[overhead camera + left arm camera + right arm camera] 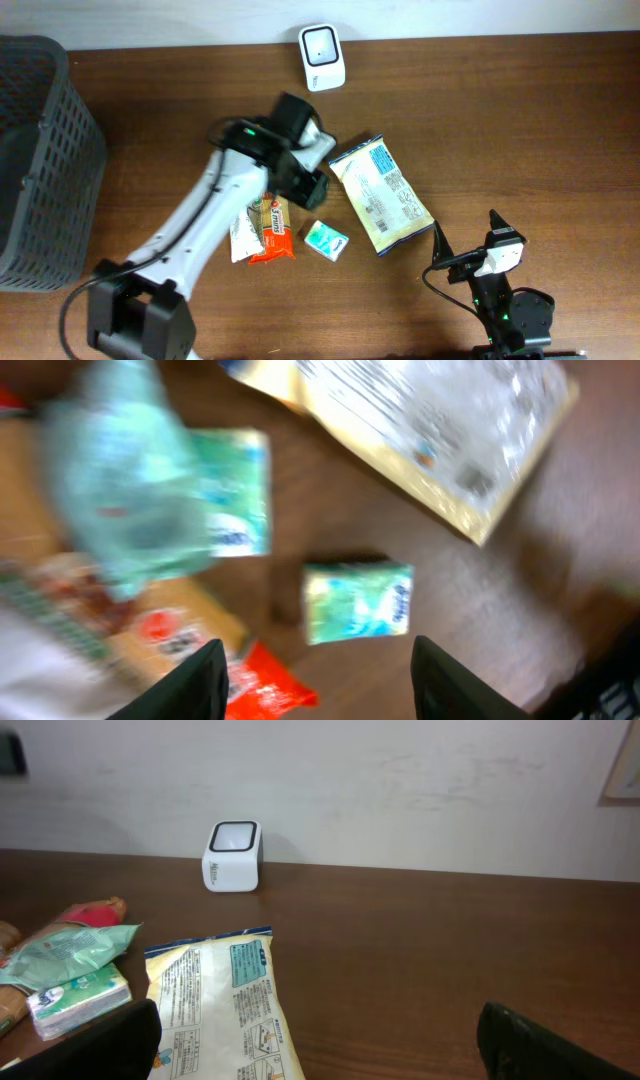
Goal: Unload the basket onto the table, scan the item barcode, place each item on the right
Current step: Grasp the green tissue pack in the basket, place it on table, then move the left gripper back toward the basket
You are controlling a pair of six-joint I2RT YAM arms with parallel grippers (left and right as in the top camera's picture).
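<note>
White scanner (322, 57), grey latticed basket (40, 150), yellow-blue bag (380, 195) — brown woodgrain table (540, 130).

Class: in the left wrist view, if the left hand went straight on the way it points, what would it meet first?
Probably the small green packet, which sits in line ahead of the left hand; the picture is blurred, so depth is uncertain.

Little legible print.
The flat cream plastic snack bag (382, 195) carries lettering too small to read; the orange foil bar wrapper carries larger, partly legible lettering.
</note>
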